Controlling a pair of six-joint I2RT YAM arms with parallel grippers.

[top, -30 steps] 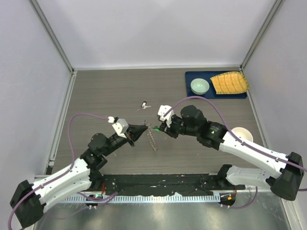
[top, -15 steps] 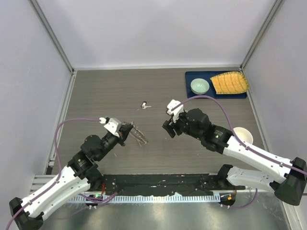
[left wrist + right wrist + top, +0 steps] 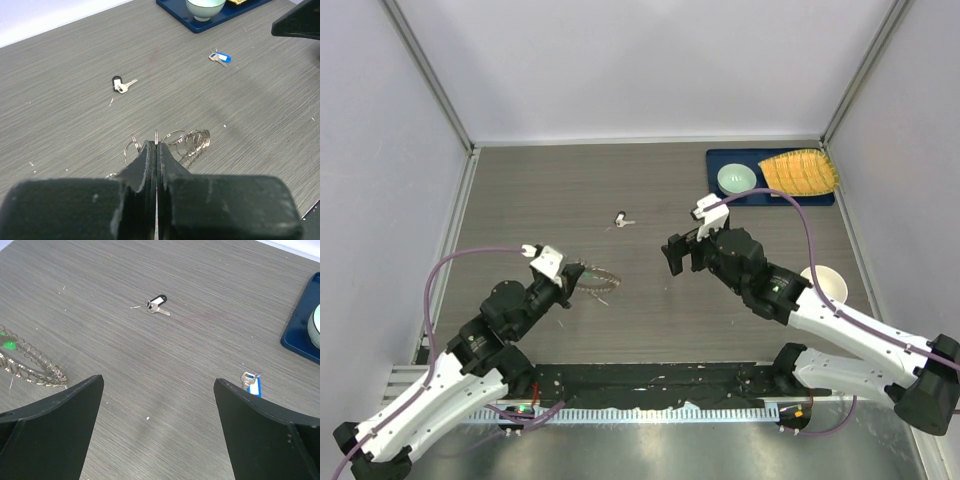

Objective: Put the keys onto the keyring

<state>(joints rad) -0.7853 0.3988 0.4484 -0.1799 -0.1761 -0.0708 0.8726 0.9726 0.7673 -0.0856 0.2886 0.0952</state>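
Arms both stretch forward over the table: left gripper (image 3: pixel 570 277) raised, clenched on the keyring (image 3: pixel 600 281), its long axis running rightward from the fingertips; right gripper (image 3: pixel 686 252) hovers mid-table, gaping, above the blue key (image 3: pixel 251 383)

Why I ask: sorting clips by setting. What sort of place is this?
Probably a robotics lab test cell: a left arm and right arm mounted at a table edge, with plain white panels in a metal frame enclosing it.

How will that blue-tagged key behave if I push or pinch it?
The blue-tagged key lies flat on the table, so it will probably skid rather than roll. It looks tiny and thin, likely light and hard to pinch off the surface.
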